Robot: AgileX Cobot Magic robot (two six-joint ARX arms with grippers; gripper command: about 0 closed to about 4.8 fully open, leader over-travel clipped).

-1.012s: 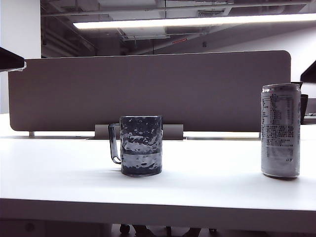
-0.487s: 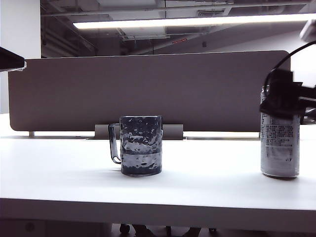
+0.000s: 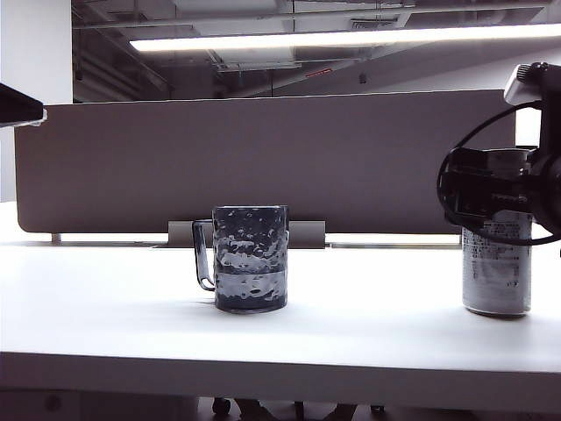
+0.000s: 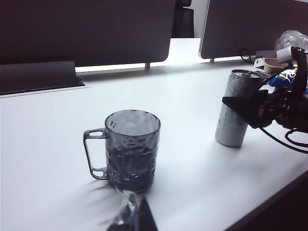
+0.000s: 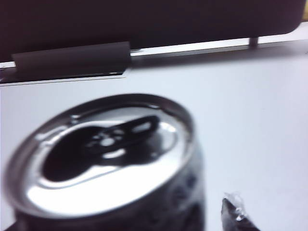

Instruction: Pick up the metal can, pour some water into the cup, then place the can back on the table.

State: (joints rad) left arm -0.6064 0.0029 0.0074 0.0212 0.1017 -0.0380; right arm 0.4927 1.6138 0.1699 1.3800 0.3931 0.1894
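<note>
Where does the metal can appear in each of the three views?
Exterior view: metal can stands at far right on the table, its top hidden behind the right arm.
Left wrist view: the can stands at right, behind the arm.
Right wrist view: its opened top fills the lower left, close.
Shared landmark: the grey partition.

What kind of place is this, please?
Probably an open-plan office: a white desk top backed by a grey partition panel, a long ceiling strip light, and exposed ceiling ducts.

On the wide white table (image 3: 105, 324) I see the dimpled dark glass mug (image 3: 251, 258) at centre, the tall silver drink can (image 3: 497, 272) well right, my right gripper (image 3: 491, 189) at its upper part, the grey partition panel (image 3: 263, 162) behind.
</note>
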